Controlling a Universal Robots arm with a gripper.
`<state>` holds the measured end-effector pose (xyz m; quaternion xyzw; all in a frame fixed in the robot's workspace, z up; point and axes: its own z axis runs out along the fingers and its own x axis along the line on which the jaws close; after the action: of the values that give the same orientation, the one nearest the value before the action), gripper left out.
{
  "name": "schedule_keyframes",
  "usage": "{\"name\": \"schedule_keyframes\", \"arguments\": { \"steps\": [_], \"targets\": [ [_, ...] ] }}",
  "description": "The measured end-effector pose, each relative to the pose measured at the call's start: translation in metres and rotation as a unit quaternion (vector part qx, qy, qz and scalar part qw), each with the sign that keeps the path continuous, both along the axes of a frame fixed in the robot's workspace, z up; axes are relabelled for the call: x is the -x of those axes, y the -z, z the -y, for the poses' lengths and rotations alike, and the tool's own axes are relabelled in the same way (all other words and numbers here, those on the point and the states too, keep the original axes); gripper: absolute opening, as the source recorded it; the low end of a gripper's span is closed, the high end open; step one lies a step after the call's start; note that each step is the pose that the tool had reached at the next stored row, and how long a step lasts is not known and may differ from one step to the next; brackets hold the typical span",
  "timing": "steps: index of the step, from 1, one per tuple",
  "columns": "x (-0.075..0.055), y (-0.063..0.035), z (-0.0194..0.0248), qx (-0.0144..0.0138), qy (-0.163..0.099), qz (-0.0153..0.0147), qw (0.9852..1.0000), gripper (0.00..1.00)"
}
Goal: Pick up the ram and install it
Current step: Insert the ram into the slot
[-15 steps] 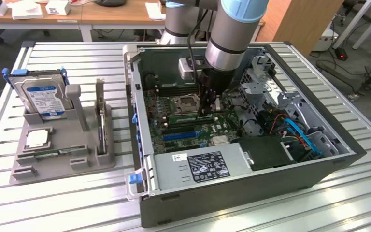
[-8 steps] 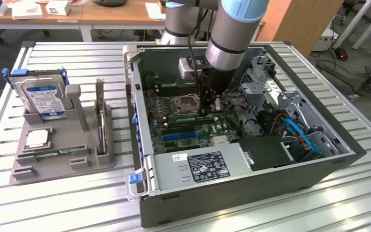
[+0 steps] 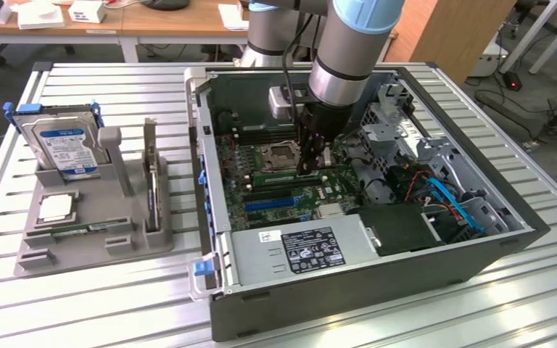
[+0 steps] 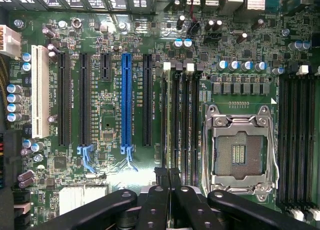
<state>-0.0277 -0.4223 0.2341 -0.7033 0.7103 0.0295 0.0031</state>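
My gripper (image 3: 313, 168) is down inside the open computer case (image 3: 510, 243), just above the motherboard (image 4: 107, 120). Its black fingertips (image 4: 162, 176) are pressed together, so it is shut. They sit over the bank of memory slots (image 4: 187, 120) beside the empty CPU socket (image 4: 239, 149). A thin green ram edge (image 4: 168, 120) stands in the slot in line with the fingertips, also seen as a green strip (image 3: 270, 176). I cannot tell whether the fingers touch it. Another thin green stick (image 3: 85, 228) lies flat in the grey holder (image 3: 41, 255).
The grey holder on the exterior view's left also carries a hard drive with a blue label (image 3: 66, 148) and an upright dark card (image 3: 150, 170). In the case are a power supply (image 3: 303, 250), drive cages (image 3: 405, 130) and blue cables (image 3: 452, 203). A blue expansion slot (image 4: 127, 97) lies near the memory slots.
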Motion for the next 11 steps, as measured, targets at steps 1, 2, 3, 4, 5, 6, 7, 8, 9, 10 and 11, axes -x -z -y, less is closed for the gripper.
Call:
{"name": "schedule_keyframes", "arguments": {
  "steps": [1, 2, 3, 4, 5, 6, 7, 8, 9, 10, 11],
  "targets": [
    [0.0000, 0.0000, 0.0000, 0.0000, 0.000, 0.0000, 1.0000, 0.10],
    [0.0000, 0.0000, 0.0000, 0.0000, 0.000, 0.0000, 1.0000, 0.10],
    [0.0000, 0.0000, 0.0000, 0.0000, 0.000, 0.0000, 1.0000, 0.10],
    [0.0000, 0.0000, 0.0000, 0.0001, 0.000, 0.0000, 1.0000, 0.10],
    [0.0000, 0.0001, 0.0000, 0.0001, 0.000, 0.0000, 1.0000, 0.10],
    [0.0000, 0.0004, 0.0000, 0.0000, 0.002, 0.0000, 1.0000, 0.10],
    [0.0000, 0.0005, 0.0000, 0.0000, 0.002, 0.0000, 1.0000, 0.10],
    [0.0000, 0.0008, 0.0000, 0.0000, 0.002, 0.0000, 1.0000, 0.10],
    [0.0000, 0.0009, 0.0000, 0.0001, 0.001, 0.0000, 1.0000, 0.10],
    [0.0000, 0.0009, 0.0000, 0.0001, 0.001, 0.0000, 1.0000, 0.10],
    [0.0000, 0.0010, 0.0000, 0.0001, 0.001, 0.0000, 1.0000, 0.10]
  ]
}}
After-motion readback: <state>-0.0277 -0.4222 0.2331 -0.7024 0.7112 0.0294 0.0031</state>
